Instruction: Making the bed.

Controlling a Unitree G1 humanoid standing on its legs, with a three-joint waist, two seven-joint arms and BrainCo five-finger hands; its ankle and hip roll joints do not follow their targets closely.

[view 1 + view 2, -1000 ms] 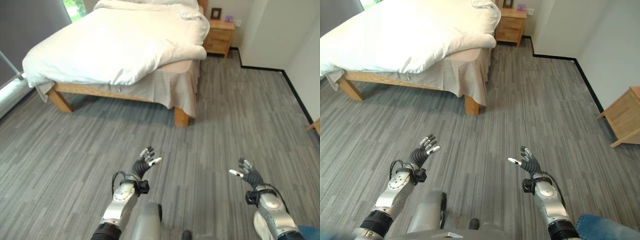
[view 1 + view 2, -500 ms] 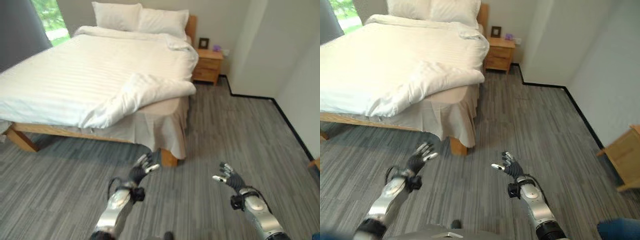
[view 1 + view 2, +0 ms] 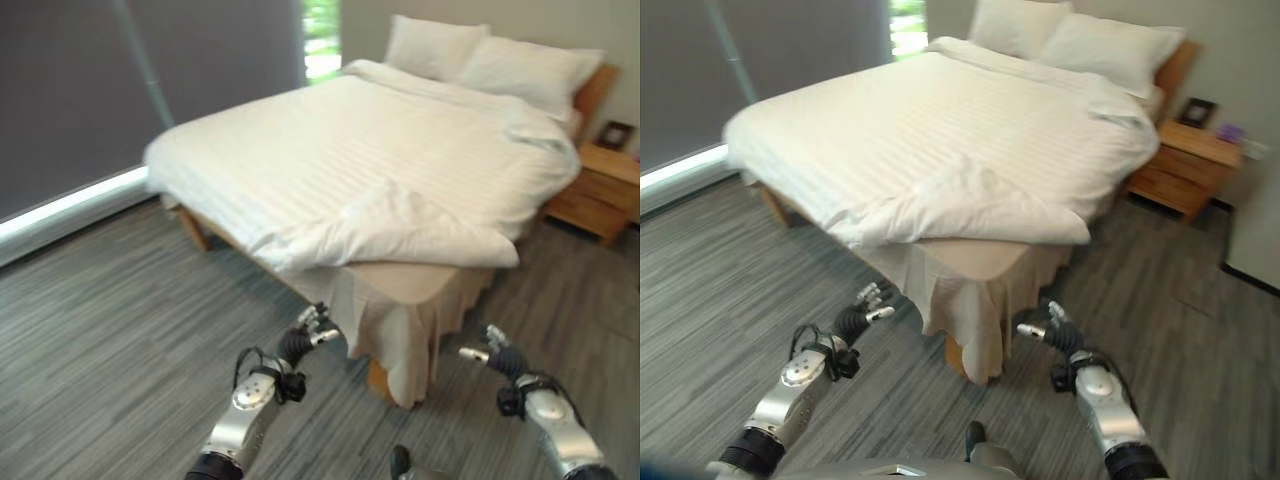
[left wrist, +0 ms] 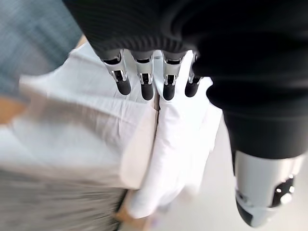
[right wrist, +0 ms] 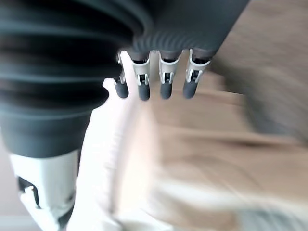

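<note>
Change: whole view has swung since half a second ago, a camera move; both hands keep their raised, empty pose before the bed's near corner.
Bed (image 3: 300, 160): wooden frame, far side within the picture; legs mostly hidden under the hanging skirt (image 3: 400, 330).
Duvet (image 3: 400, 225): white, lying on the bed, its near corner folded back in a thick roll, baring the beige sheet (image 3: 420, 280) beneath.
Pillows (image 3: 480, 60): two, white, at the headboard.
Nightstand (image 3: 1185, 165): wooden, beside the bed head; small items on top too small to tell.
Left hand (image 3: 300, 342): fingers straight and spread, holding nothing, short of the skirt.
Right hand (image 3: 497, 357): fingers relaxed and extended, empty, near the same corner.
</note>
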